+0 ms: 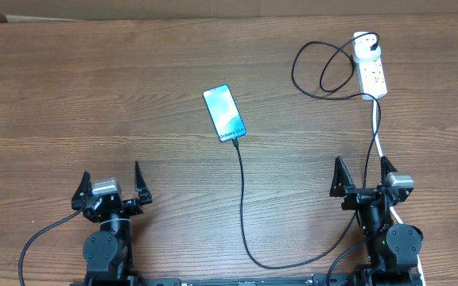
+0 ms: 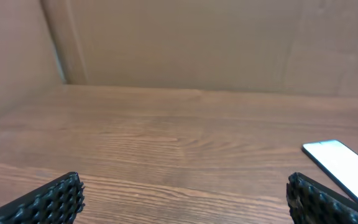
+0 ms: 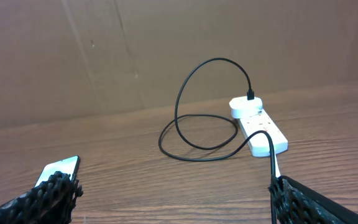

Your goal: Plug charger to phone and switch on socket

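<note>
The right pincer is spread wide and holds nothing, raised well over the near right of the desk; the left pincer is equally wide and empty at the near left. The socket lies at the far right, almost straight ahead of the right pincer and well apart from it. Its long axis runs near to far with a slight tilt, so the right arm is plainly the nearer one for the switch. The strip is white, with the white adapter seated at its far end. Its switches are too small to make out. Its lead trails back toward the right arm. The charger loops beside the strip, passes the right pincer, curves along the near edge and runs up to the phone. The phone lies mid-desk, screen up and lit pale blue, tilted a little. The black tip meets its near end, though I cannot tell whether it is fully seated. Switching on the socket looks like the step left.
</note>
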Robot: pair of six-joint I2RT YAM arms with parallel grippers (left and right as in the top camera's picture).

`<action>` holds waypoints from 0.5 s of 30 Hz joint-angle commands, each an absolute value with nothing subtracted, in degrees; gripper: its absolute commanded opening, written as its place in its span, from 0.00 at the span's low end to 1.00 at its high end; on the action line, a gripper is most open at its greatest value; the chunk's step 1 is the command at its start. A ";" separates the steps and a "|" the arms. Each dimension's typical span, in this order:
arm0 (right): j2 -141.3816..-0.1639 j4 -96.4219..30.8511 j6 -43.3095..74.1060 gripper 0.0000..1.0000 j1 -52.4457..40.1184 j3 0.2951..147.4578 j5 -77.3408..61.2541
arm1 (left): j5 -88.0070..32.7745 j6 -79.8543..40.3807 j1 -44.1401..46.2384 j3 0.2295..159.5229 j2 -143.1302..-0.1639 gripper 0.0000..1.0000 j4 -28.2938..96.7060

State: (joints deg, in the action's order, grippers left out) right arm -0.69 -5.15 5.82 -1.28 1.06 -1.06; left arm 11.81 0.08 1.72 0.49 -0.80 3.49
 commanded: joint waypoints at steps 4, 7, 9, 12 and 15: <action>-0.16 -4.84 6.17 1.00 -1.58 0.45 -0.51 | 9.37 1.93 1.17 0.30 -0.19 1.00 3.84; -0.16 -4.84 6.17 1.00 -1.58 0.45 -0.51 | 9.37 1.52 1.19 0.30 -0.19 1.00 3.79; -0.16 -4.84 6.17 1.00 -1.58 0.45 -0.51 | 9.28 0.14 1.19 0.30 -0.19 1.00 3.68; -0.16 -4.84 6.17 1.00 -1.58 0.45 -0.51 | 9.39 0.01 1.19 0.30 -0.21 1.00 3.62; -0.16 -4.84 6.17 1.00 -1.58 0.45 -0.51 | 9.39 0.01 1.19 0.30 -0.21 1.00 3.62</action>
State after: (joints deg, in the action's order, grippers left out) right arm -0.69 -5.17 5.82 -1.28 1.06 -1.06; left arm 10.02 0.38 1.72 0.49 -0.80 3.53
